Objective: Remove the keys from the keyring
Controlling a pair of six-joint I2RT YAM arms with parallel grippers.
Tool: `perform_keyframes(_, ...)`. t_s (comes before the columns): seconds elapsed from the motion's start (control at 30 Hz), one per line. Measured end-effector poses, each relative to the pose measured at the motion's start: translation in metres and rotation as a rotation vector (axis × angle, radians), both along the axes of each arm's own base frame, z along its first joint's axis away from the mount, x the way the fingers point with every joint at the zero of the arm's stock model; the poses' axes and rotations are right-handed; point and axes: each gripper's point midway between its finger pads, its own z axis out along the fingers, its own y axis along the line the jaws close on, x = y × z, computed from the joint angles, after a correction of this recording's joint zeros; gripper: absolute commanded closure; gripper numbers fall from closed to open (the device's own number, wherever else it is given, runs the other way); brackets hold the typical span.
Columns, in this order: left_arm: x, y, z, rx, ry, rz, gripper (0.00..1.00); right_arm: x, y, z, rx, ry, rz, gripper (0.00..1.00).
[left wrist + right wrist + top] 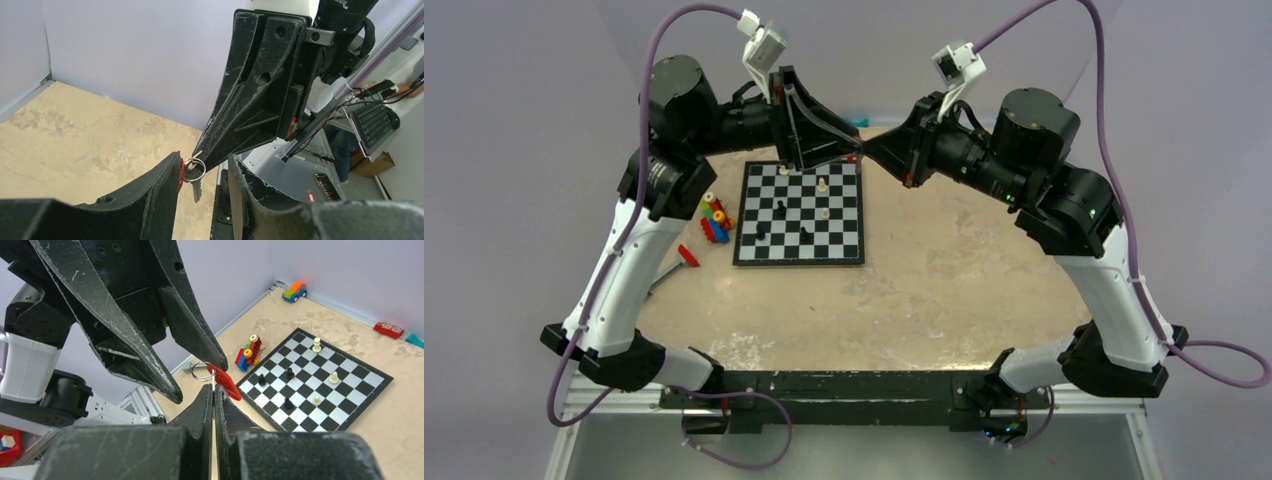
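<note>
Now, right gripper clamped on key, keyring and red tag at its tip, left gripper open around them, over chessboard far edge.

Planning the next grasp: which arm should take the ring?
Left. The left gripper is open, jaws either side of the ring; the right gripper is shut on a key.
</note>
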Motion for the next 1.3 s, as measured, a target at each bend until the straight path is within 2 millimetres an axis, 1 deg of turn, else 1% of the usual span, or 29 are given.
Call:
perform_keyframes(0.1, -0.004, 0.001, 0.001, -0.004, 0.007, -0.028, 0.53, -0.003, -0.002, 0.002, 0.004, -0.004, 0.001, 1.0)
perform_keyframes(0.33, -0.008, 0.001, 0.003, -0.012, 0.022, -0.072, 0.58, -0.01, -0.011, 0.011, 0.028, -0.026, 0.001, 1.0)
perform_keyframes(0.5, -0.009, 0.0, 0.005, -0.021, 0.028, -0.083, 0.58, -0.01, -0.01, 0.014, 0.039, -0.035, 0.003, 1.0)
perform_keyframes(0.63, -0.011, 0.0, 0.013, -0.043, 0.013, -0.095, 0.58, -0.011, -0.009, 0.014, 0.039, -0.034, 0.01, 1.0)
perform_keyframes(0.8, -0.012, 0.0, 0.019, -0.066, 0.006, -0.103, 0.64, -0.011, -0.008, 0.016, 0.049, -0.042, 0.014, 1.0)
perform_keyframes(1.03, -0.008, -0.001, 0.016, -0.064, 0.012, -0.1, 0.64, -0.01, -0.007, 0.015, 0.048, -0.041, 0.015, 1.0)
perform_keyframes(1.2, -0.006, -0.002, 0.013, -0.061, 0.019, -0.101, 0.59, -0.01, -0.006, 0.014, 0.046, -0.04, 0.015, 1.0)
perform_keyframes(1.3, -0.006, -0.002, 0.013, -0.06, 0.019, -0.1, 0.59, -0.01, -0.006, 0.014, 0.046, -0.04, 0.015, 1.0)
